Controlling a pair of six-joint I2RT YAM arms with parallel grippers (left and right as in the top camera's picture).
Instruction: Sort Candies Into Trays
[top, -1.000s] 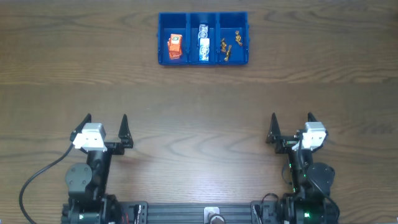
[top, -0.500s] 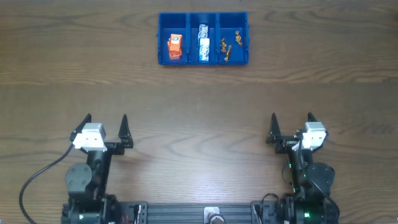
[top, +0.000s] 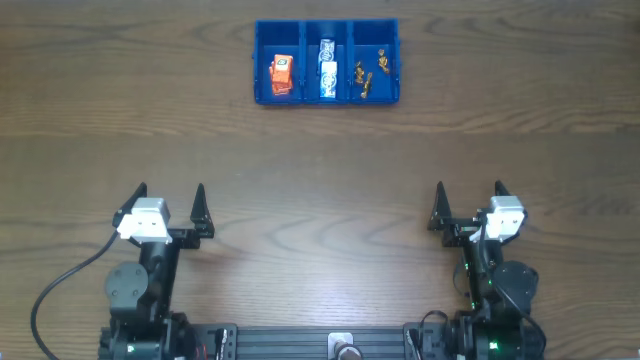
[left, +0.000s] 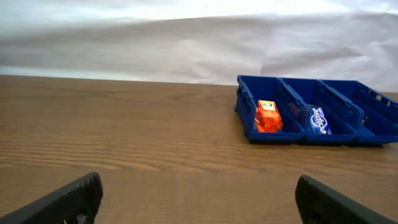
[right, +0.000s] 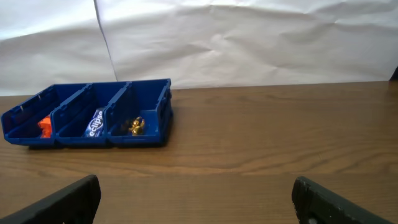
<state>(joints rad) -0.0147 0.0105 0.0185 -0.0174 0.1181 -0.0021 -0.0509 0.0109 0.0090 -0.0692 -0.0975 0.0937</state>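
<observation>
A blue tray (top: 260, 60) with three compartments stands at the far middle of the table. Its left compartment holds orange candy (top: 282, 74), the middle one white-and-blue packets (top: 327, 72), the right one small gold candies (top: 370, 74). The left wrist view shows the tray (left: 249, 124) with the orange candy (left: 268, 116) and a blue-and-white packet (left: 317, 118). From the right wrist the tray (right: 155, 118) shows gold candies (right: 135, 126). My left gripper (top: 171, 198) is open near the front left, far from the tray. Open too, my right gripper (top: 468, 198) is at the front right.
Bare wooden tabletop (top: 320, 170) lies between the grippers and the tray. A white backdrop (right: 249, 43) rises behind the table's far edge. A black cable (top: 60, 285) curves by the left arm's base.
</observation>
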